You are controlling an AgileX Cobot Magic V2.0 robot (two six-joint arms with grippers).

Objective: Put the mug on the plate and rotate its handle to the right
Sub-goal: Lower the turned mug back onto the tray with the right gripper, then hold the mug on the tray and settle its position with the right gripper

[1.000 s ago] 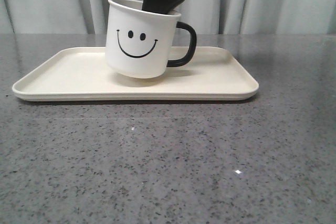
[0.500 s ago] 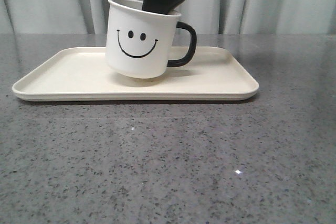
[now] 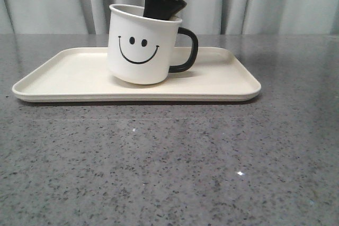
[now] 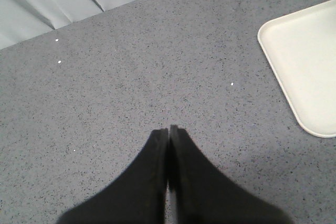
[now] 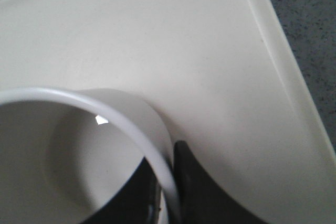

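Placement looks nearly done: the mug (image 3: 142,46) sits slightly tilted over the middle of the plate (image 3: 222,80), which lies toward the desk's (image 3: 169,168) far edge, its base seemingly at or just above the plate. The right fingers (image 5: 170,182) pinch the mug's rim, one inside, one outside. The handle (image 3: 185,50) already points toward the desk's right edge, so releasing seems what is left. The left fingers (image 4: 168,145) are pressed together, empty, over bare desk beside the plate's corner.

The mug (image 3: 142,43) hides the right claw (image 5: 167,192) tips in the front view, the plate (image 4: 307,66) is cut off in the left wrist view.
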